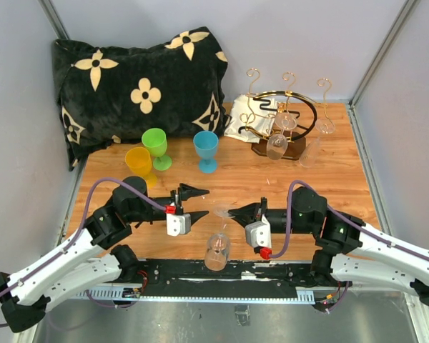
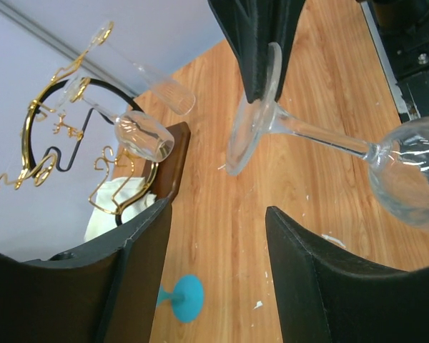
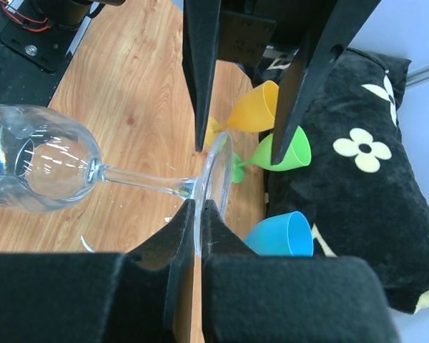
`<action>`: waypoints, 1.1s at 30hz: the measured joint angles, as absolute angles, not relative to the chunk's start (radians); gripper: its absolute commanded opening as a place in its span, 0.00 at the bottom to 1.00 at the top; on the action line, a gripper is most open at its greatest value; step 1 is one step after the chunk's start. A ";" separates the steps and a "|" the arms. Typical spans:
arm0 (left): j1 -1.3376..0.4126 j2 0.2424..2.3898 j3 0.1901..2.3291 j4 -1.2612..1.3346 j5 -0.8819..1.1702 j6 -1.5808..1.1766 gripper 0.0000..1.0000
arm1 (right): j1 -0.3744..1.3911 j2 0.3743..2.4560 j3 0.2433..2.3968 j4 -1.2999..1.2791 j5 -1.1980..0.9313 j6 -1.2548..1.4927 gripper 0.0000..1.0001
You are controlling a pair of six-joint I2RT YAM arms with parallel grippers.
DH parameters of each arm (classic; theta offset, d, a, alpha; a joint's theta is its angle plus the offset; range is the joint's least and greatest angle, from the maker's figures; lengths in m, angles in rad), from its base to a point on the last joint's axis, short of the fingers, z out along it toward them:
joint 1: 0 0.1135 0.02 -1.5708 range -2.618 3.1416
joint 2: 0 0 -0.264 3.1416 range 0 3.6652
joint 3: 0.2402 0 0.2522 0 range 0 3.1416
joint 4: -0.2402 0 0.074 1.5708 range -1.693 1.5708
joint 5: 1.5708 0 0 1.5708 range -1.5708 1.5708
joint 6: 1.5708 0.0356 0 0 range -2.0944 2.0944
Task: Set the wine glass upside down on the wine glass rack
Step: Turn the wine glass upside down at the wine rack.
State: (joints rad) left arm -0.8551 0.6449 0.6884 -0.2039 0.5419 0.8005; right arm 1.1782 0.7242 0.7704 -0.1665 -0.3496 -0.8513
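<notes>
A clear wine glass (image 1: 217,250) hangs almost upright above the table's near edge, foot up and bowl down. My right gripper (image 1: 232,213) is shut on the rim of its round foot; in the right wrist view (image 3: 199,214) the fingers pinch the foot (image 3: 216,171), with the bowl (image 3: 36,157) at left. My left gripper (image 1: 193,204) is open and empty, facing the foot from the left; it also shows in the left wrist view (image 2: 218,243). The gold wire rack (image 1: 279,118) stands at the far right with two clear glasses (image 1: 277,146) hanging upside down.
Yellow (image 1: 138,163), green (image 1: 156,146) and blue (image 1: 206,150) plastic goblets stand left of centre. A black flowered pillow (image 1: 136,86) lies at the far left. A white cloth (image 1: 237,127) lies beside the rack. Grey walls close in both sides.
</notes>
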 measured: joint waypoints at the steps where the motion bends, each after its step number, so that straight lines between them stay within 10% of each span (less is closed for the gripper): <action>1: -0.855 0.653 0.690 -0.209 0.545 0.812 0.59 | 1.178 0.727 0.775 -0.168 -0.350 -0.853 0.01; 22: -0.855 0.702 0.702 -0.179 0.642 0.863 0.43 | 1.178 0.777 0.779 -0.106 -0.367 -0.835 0.05; 33: -0.855 0.691 0.702 -0.175 0.680 0.871 0.19 | 1.178 0.812 0.779 -0.057 -0.367 -0.815 0.10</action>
State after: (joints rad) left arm -0.8551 0.6907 0.7021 -0.1753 0.6800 0.8707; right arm 1.1782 0.8120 0.7788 -0.0566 -0.3672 -0.8150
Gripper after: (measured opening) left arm 0.238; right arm 0.086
